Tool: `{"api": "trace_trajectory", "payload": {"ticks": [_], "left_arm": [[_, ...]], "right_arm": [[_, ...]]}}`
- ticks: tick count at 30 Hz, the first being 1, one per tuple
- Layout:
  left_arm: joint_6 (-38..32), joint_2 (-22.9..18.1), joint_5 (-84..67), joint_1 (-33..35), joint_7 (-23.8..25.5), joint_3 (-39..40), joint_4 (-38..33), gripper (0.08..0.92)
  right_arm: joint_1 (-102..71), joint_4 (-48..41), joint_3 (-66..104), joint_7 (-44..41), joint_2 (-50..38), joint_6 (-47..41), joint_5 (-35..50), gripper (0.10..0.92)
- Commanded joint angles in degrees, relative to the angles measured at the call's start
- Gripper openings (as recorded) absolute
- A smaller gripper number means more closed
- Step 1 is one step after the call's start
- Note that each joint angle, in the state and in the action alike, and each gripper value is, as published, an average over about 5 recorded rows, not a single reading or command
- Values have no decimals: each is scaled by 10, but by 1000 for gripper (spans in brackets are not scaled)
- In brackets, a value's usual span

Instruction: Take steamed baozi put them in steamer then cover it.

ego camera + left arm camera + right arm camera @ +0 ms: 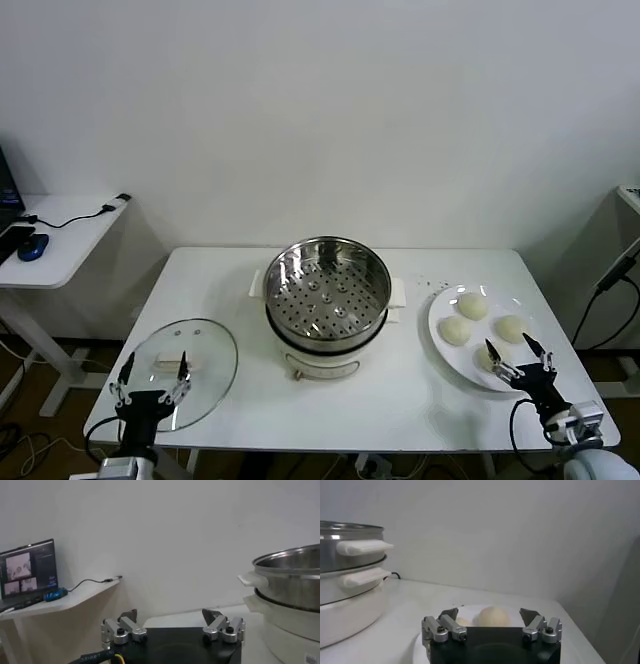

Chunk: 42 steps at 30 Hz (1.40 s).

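1. While all four steamed baozi (472, 305) sit on the white plate (440, 345) at the table's right side, I see none in the steamer (327, 290).
2. I read the steamer as uncovered, standing mid-table on its white cooker base (318, 362).
3. I find the cover (185, 370) lying flat at the front left of the table (400, 395).
4. My right gripper (519, 362) hovers over the plate's near edge, fingers spread wide, holding nothing.
5. My left gripper (150, 383) hangs above the cover, equally open and empty.
6. Off to the left I see a side desk (70, 235).
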Motion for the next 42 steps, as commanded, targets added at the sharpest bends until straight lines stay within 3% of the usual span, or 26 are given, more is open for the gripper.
{"api": "trace_trajectory", "payload": {"ticks": [1, 5, 9, 14, 18, 23, 29, 36, 42], "left_arm": [[0, 0, 0, 1, -2, 1, -2, 823], [0, 3, 5, 9, -8, 7, -4, 823], [-9, 4, 14, 21, -14, 17, -1, 823], [-19, 2, 17, 28, -25, 28, 4, 823], [-25, 3, 15, 24, -41, 31, 9, 823], [-23, 7, 11, 14, -46, 25, 15, 823], [-19, 11, 8, 6, -45, 19, 20, 823], [-13, 13, 9, -3, -41, 14, 21, 823], [-13, 17, 7, -10, -41, 10, 32, 823]], "right_arm": [[20, -3, 2, -32, -27, -4, -44, 823], [67, -22, -19, -108, -119, -56, -132, 823], [142, -73, -77, -215, -238, -97, -157, 823], [323, -176, -249, -362, -342, -68, -219, 823], [523, -257, -451, -447, -368, -20, -284, 823], [692, -348, -597, -496, -322, 21, -344, 823], [841, -441, -757, -519, -229, 30, -349, 823], [919, -569, -829, -526, -110, 40, -347, 823], [927, -611, -852, -524, -38, 27, -338, 823]]}}
